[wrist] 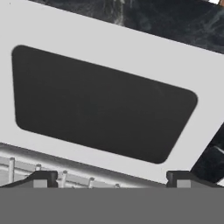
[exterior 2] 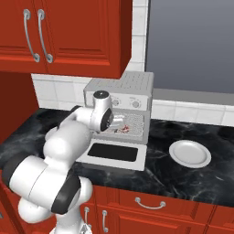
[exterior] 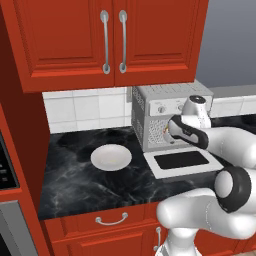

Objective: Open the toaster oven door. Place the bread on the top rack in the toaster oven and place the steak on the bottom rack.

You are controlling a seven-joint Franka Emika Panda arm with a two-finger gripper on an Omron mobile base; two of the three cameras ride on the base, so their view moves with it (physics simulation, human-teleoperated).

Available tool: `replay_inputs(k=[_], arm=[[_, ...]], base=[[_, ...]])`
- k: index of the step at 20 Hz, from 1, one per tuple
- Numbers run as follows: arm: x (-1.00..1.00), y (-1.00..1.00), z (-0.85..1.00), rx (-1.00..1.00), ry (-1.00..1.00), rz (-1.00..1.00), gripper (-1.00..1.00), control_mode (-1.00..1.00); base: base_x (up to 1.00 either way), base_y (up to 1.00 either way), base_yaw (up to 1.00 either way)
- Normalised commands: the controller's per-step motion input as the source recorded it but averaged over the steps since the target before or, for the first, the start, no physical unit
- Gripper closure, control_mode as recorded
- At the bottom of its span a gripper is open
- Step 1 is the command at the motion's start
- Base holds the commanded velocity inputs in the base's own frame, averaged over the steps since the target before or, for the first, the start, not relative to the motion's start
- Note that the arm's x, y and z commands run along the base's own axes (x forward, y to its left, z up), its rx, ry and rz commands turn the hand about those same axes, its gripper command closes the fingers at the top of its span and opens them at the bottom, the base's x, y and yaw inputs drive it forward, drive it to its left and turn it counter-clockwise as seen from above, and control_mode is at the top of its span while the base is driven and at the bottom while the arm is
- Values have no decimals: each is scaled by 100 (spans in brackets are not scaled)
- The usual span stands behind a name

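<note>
The toaster oven (exterior: 155, 102) (exterior 2: 123, 87) stands at the back of the counter. Its door (exterior: 182, 161) (exterior 2: 114, 153) (wrist: 105, 105) lies folded down flat in front of it. My gripper (exterior: 169, 133) (exterior 2: 116, 122) (wrist: 111, 178) is at the mouth of the cavity, above the door's hinge edge. It is open, with nothing between its fingers. A scrap of red, the steak (exterior 2: 120, 130), shows low in the cavity just past the fingers. A wire rack's front edge (wrist: 26, 168) shows in the hand view; I cannot tell which rack it is. My hand hides the bread.
A round white plate (exterior: 111, 157) (exterior 2: 189, 153) with nothing on it sits on the black marble counter (exterior: 75, 175), away from the oven. Red wall cabinets (exterior: 110, 40) hang above. Drawers and cupboard doors (exterior 2: 151, 203) run below the counter edge.
</note>
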Motion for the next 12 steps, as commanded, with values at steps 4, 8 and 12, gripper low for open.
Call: replay_inputs(k=[4,8,12], arm=[[14,0,0,0,-7,0,-100,-100],[15,0,0,0,-6,0,-100,-100],[37,0,-6,0,-8,0,-100,-100]], base=[[0,0,0],[0,0,0],[0,0,0]])
